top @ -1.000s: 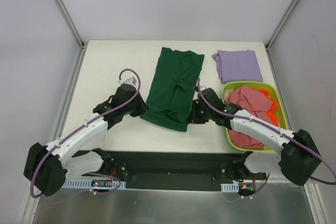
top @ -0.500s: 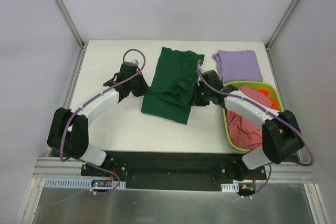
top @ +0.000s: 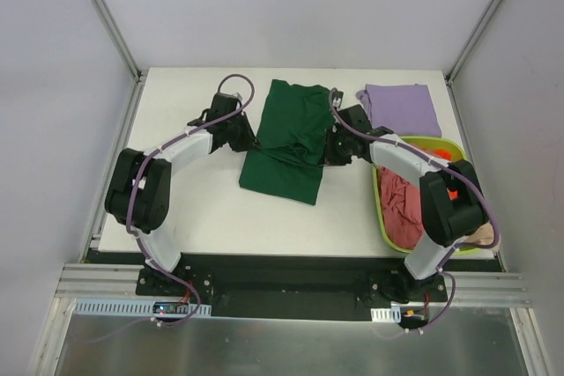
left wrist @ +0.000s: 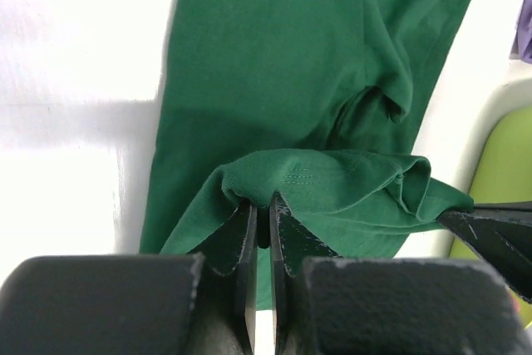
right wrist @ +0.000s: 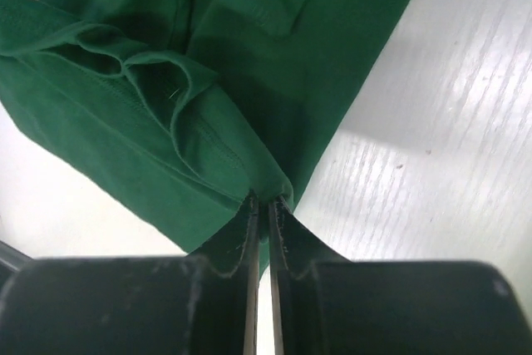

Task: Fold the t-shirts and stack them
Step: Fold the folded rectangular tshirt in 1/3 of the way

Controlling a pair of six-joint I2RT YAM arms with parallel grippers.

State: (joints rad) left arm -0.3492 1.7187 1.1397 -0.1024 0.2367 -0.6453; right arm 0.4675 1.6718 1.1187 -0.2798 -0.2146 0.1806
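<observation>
The dark green t-shirt [top: 291, 140] lies lengthwise in the middle of the table, its near hem lifted and carried over itself. My left gripper [top: 249, 140] is shut on the hem's left corner [left wrist: 287, 176]. My right gripper [top: 328, 151] is shut on the hem's right corner [right wrist: 266, 184]. The lilac-purple t-shirt [top: 401, 109] lies folded at the back right. The pinkish-red t-shirt [top: 401, 204] sits in the lime-green basket [top: 381, 217]. A bit of beige cloth [top: 480, 235] shows at the basket's near right corner.
Small orange objects [top: 451, 184] lie in the basket, which stands at the right edge under my right arm. Metal frame posts stand at the table's back corners. The black base rail runs along the near edge.
Both grippers have moved away from me toward the back, carrying the green shirt's near hem up over the shirt. The shirt's near edge now lies farther from the front.
</observation>
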